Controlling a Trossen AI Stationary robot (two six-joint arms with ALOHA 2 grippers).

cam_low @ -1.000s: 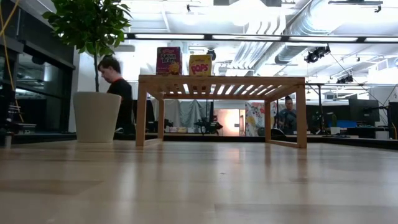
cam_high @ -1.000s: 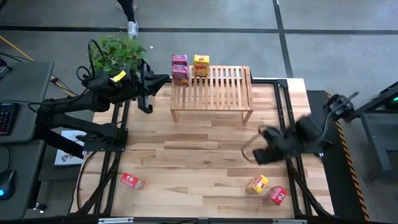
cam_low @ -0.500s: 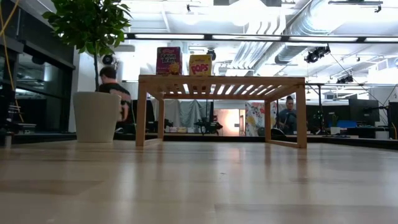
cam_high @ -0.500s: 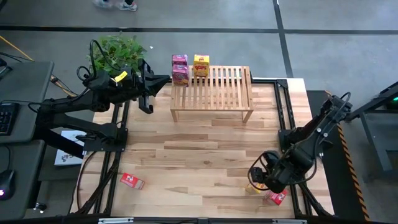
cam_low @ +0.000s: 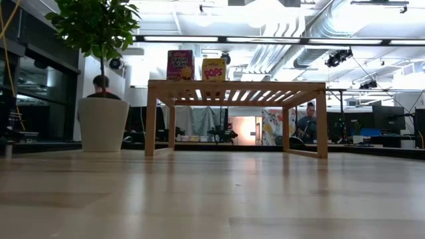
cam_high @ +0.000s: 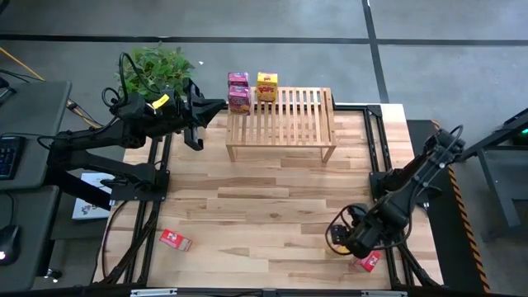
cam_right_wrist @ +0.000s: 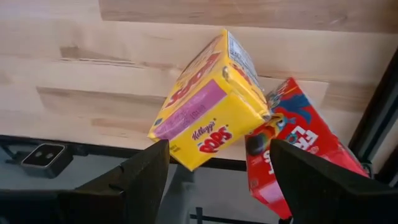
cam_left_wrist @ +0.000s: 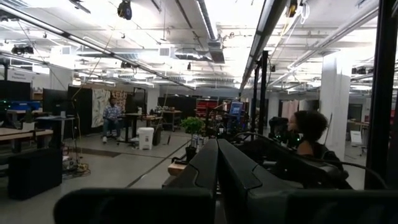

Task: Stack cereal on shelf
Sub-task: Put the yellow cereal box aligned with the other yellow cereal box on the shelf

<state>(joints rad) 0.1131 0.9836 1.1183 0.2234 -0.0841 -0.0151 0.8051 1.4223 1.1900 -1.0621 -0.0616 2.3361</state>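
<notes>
Right gripper (cam_high: 338, 239) low over the near right part of the table (cam_high: 264, 206), fingers spread wide, nothing between them. In the right wrist view the two dark fingers (cam_right_wrist: 143, 180) stand apart on either side of a yellow cereal box (cam_right_wrist: 211, 102), which lies tilted on the wood; no contact visible. A red cereal box (cam_right_wrist: 298, 149) lies just beside the yellow one, their corners touching or nearly so. From above, that red box (cam_high: 366, 261) shows at the table's near right corner, partly under the arm; the yellow one is mostly hidden by the gripper.

Left gripper (cam_high: 216, 105) held off the table's far left edge, near the shelf (cam_high: 280, 124), fingers (cam_left_wrist: 211, 168) pressed together, clamped on nothing.

Shelf stands at the far middle of the table. On its far left corner: two pink cereal boxes (cam_high: 238, 92) one behind the other, and a second yellow box (cam_high: 266, 87) just right of them, upright. Low view shows a pink box (cam_low: 180, 65) and the yellow box (cam_low: 213, 69) on the shelf top (cam_low: 236, 85).

Another red box (cam_high: 175, 240) lies flat at the near left of the table, well apart from the rest.

Potted plant (cam_high: 155, 66) beyond the far left corner. A person (cam_low: 101, 86) behind the pot.
</notes>
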